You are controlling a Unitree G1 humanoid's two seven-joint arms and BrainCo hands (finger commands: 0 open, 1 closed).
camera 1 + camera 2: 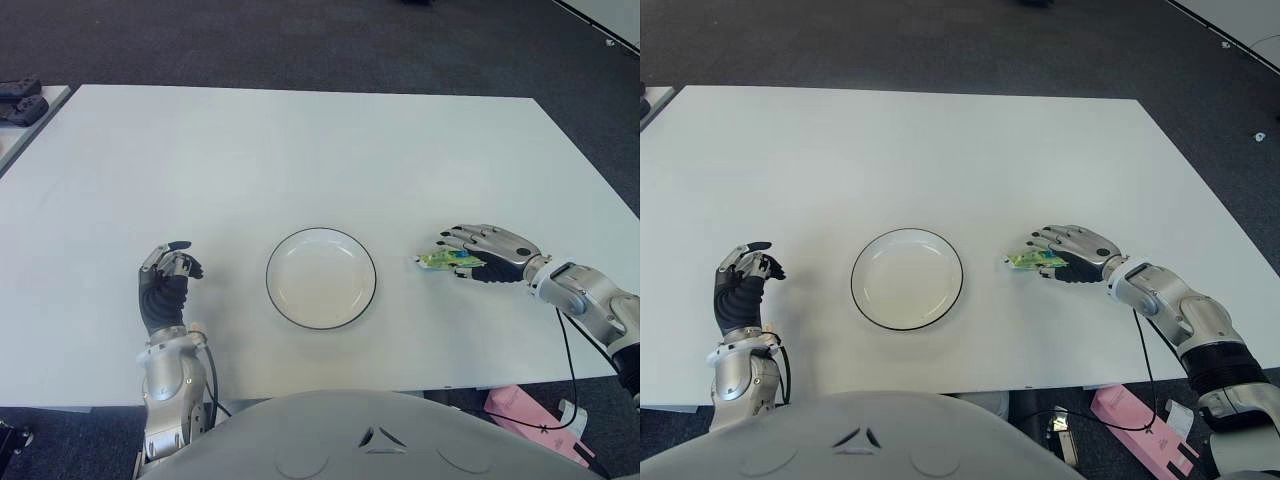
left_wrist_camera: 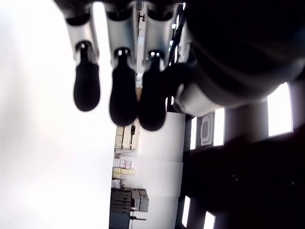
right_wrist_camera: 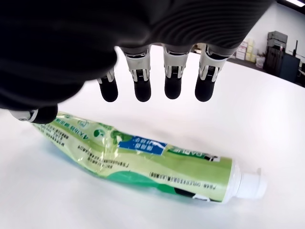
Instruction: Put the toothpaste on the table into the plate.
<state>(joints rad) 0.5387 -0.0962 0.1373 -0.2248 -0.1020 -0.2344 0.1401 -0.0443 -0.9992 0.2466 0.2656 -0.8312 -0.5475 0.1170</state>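
— Where is the toothpaste?

— The green, crinkled plastic toothpaste tube (image 3: 143, 162) with a white cap lies flat on the white desk (image 1: 300, 150), on the robot's right half, closer to the near edge than the far one. It is outside the plate, just to the right of it, with a strip of bare desk between the two.

— Does anything hold it?

— No. The right hand (image 1: 492, 252) is over the tube, palm down, reaching in from the right edge. In the right wrist view its four fingers (image 3: 142, 86) hang straight and extended above the tube with a clear gap below the tips; the thumb tip sits close to the crimped end, though I cannot tell whether it touches. The fingers are spread and grip nothing.

— And the plate?

— The round white plate (image 1: 285, 305) with a thin dark rim sits near the middle of the desk's near edge, between the two hands, with nothing in it.

— The other hand?

— The left hand (image 1: 165, 285) shows to the left of the plate, near the near edge, wrist upright and palm turned inward. Its fingers (image 2: 123, 95) are curled over towards the palm, holding nothing.

— Anything else around?

— A dark object (image 1: 20, 100) lies on a second pale surface past the desk's far left corner, and a pink box (image 1: 1140, 435) is on the floor below the near right corner. Dark carpet surrounds the desk.
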